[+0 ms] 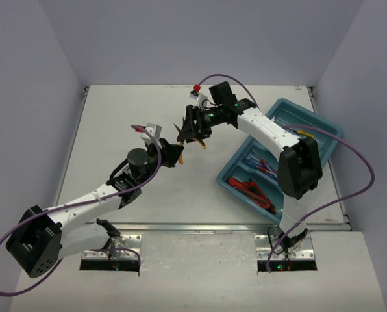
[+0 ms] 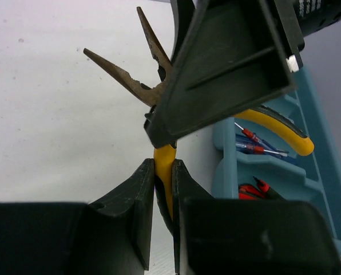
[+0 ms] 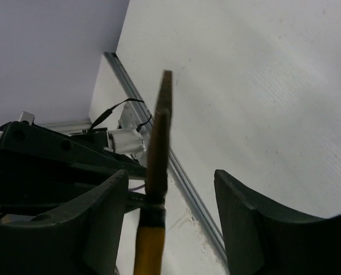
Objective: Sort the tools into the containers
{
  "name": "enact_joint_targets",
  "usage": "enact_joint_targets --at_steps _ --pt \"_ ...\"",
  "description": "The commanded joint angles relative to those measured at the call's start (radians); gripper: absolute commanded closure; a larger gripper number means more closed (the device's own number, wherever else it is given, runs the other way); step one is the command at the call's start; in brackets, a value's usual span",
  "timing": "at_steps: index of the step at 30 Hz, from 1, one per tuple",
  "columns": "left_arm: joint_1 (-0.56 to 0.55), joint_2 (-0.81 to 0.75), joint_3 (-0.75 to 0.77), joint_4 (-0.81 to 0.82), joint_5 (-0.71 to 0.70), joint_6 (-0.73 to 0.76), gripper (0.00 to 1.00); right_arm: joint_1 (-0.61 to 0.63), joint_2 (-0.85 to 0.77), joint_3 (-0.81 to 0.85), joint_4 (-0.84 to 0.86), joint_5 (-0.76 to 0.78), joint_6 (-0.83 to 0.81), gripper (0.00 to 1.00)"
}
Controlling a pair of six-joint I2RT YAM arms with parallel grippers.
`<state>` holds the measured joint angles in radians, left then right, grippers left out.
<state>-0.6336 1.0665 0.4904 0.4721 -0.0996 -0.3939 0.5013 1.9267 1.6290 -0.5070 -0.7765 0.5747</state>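
Here we find the yellow-handled pliers (image 2: 137,87) aloft at the top view's centre, 1 handle clamped in the left gripper (image 2: 162,172), their nose pointing up-frame, the other handle between the parted fingers of the right gripper (image 3: 170,180), with the tray (image 1: 313,120) at right, nearer that gripper.

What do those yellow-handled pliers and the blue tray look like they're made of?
Pliers: the pointed metal end looks like steel, dull brownish-grey and matt, perhaps tarnished. The handles wear a smooth yellow coating, likely rubber or dipped plastic. Tray: moulded plastic, judging by its even teal colour, rounded walls and soft sheen.
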Motion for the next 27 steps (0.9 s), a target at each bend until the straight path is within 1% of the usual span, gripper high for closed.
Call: enact_joint_targets --at_steps 1,2,4,5,6,7,8,9,10,11,13,15,18,21,25,26,27 --pt "-0.022 -0.002 0.028 0.143 0.036 0.026 1.00 0.009 -0.006 -0.004 0.127 -0.045 0.056 0.59" --pt "-0.023 -0.002 0.030 0.143 0.037 0.029 1.00 0.010 -0.003 -0.009 0.133 -0.053 0.067 0.69" --pt "-0.024 -0.006 0.032 0.140 0.039 0.033 1.00 0.011 -0.002 -0.028 0.181 -0.074 0.094 0.96" --pt "-0.024 -0.007 0.035 0.140 0.038 0.034 1.00 0.011 -0.004 -0.038 0.202 -0.086 0.105 1.00" --pt "-0.024 -0.006 0.038 0.134 0.035 0.036 0.93 0.011 -0.011 -0.054 0.225 -0.091 0.112 1.00" --pt "-0.024 -0.005 0.043 0.123 0.032 0.037 0.82 0.011 -0.020 -0.073 0.250 -0.091 0.117 1.00" --pt "-0.025 -0.005 0.052 0.115 0.022 0.039 0.62 0.011 -0.029 -0.086 0.265 -0.086 0.116 1.00" --pt "-0.025 -0.005 0.063 0.092 -0.013 0.027 0.30 0.009 -0.043 -0.094 0.262 -0.065 0.099 1.00" --pt "-0.024 -0.004 0.080 0.042 -0.064 0.006 0.01 0.005 -0.062 -0.099 0.247 -0.030 0.069 1.00" --pt "-0.024 0.001 0.130 -0.058 -0.106 -0.009 0.00 0.001 -0.077 -0.097 0.220 0.022 0.029 1.00" --pt "-0.026 0.006 0.200 -0.167 -0.183 -0.062 0.00 -0.021 -0.100 -0.076 0.156 0.126 -0.063 1.00" --pt "-0.025 0.001 0.271 -0.393 -0.291 -0.170 0.00 -0.064 -0.117 -0.025 0.065 0.244 -0.177 1.00" --pt "-0.026 -0.020 0.352 -0.662 -0.351 -0.284 0.00 -0.173 -0.127 0.033 -0.084 0.500 -0.391 1.00" --pt "-0.026 -0.067 0.329 -0.742 -0.236 -0.300 0.00 -0.275 -0.127 0.062 -0.149 0.771 -0.643 1.00" --pt "-0.024 -0.128 0.312 -0.824 -0.113 -0.294 0.00 -0.368 -0.128 0.031 -0.134 0.986 -0.948 1.00" --pt "-0.024 -0.156 0.312 -0.846 -0.085 -0.268 0.00 -0.388 -0.122 0.020 -0.115 1.024 -1.022 1.00" --pt "-0.026 -0.172 0.318 -0.880 -0.051 -0.249 0.00 -0.420 -0.118 0.019 -0.108 1.060 -1.064 1.00"
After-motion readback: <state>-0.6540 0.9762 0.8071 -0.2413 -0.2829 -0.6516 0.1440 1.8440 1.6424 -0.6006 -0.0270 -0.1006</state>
